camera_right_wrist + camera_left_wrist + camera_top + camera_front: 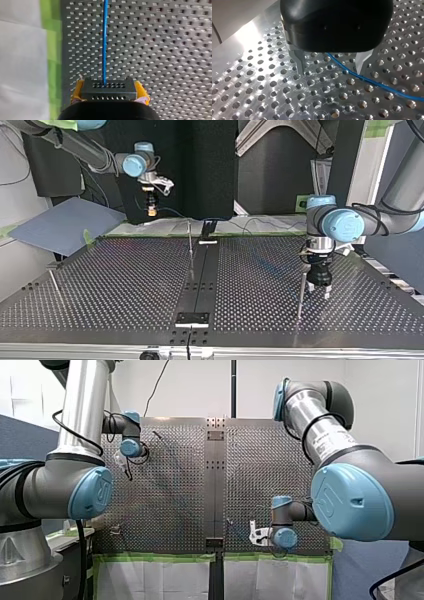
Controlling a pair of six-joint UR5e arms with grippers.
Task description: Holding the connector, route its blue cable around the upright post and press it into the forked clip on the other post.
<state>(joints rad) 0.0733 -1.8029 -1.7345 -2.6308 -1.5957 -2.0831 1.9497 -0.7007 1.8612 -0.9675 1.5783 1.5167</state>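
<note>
In the right wrist view my right gripper is shut, its yellow pads on the sides of a black connector. The blue cable runs straight ahead from the connector over the perforated plate. In the top view this gripper hangs above the table's far edge. My left gripper is open, its metal fingertips down at the plate. The blue cable passes between them, lying on the plate. In the top view my left gripper stands just beside a thin upright post.
Another thin post rises near the plate's middle seam, and a third at the top view's left. Green tape and white sheeting line the table edge below my right gripper. A blue-grey board leans at the top view's far left.
</note>
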